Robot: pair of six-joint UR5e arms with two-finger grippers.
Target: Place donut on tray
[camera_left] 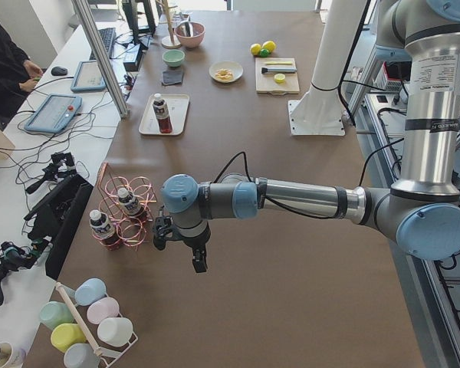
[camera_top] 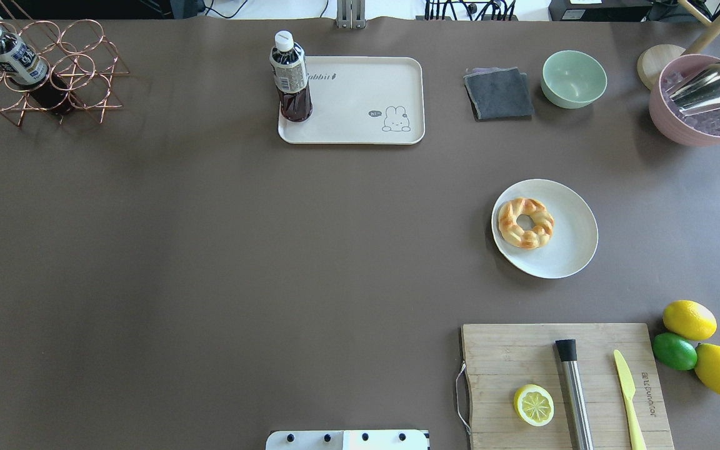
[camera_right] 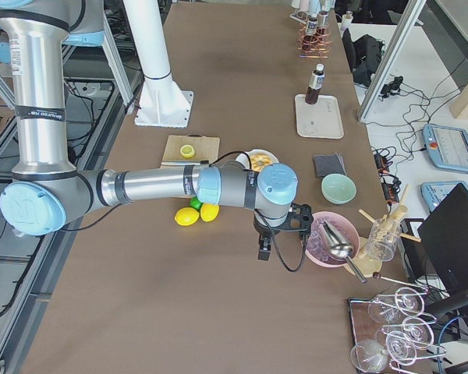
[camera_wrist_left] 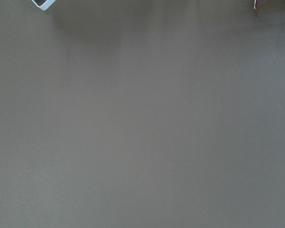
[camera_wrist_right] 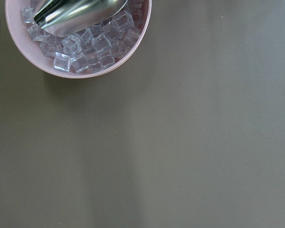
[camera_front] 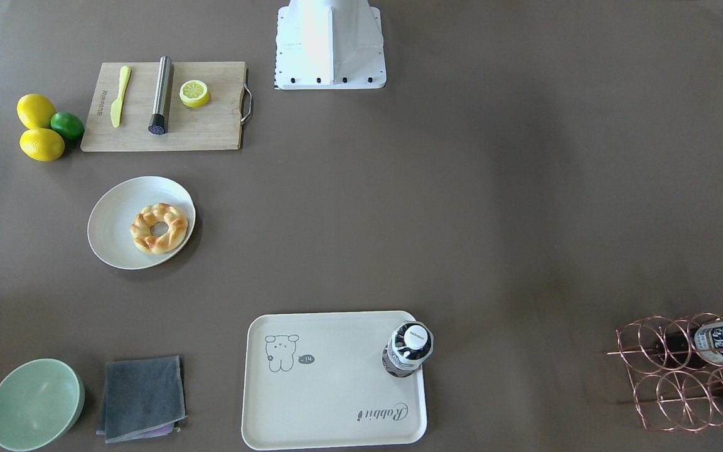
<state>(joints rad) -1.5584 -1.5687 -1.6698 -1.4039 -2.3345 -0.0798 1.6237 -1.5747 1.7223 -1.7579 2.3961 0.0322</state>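
The tray (camera_front: 336, 383) bears the script "Rabbit" near one corner. The brand mark on the cutting board (camera_front: 211, 125) and the label on the bottle (camera_front: 408, 348) are too small to read.

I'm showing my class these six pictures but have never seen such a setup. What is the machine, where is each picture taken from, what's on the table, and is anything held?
Two robot arms share one table. Two pictures look down on it, two look along it from its ends, two come from wrist cameras. The donut lies on a round plate; the tray, its goal, carries only a bottle. A cutting board holds a lemon half. The left end effector and right end effector hang above the table, nothing visibly held.
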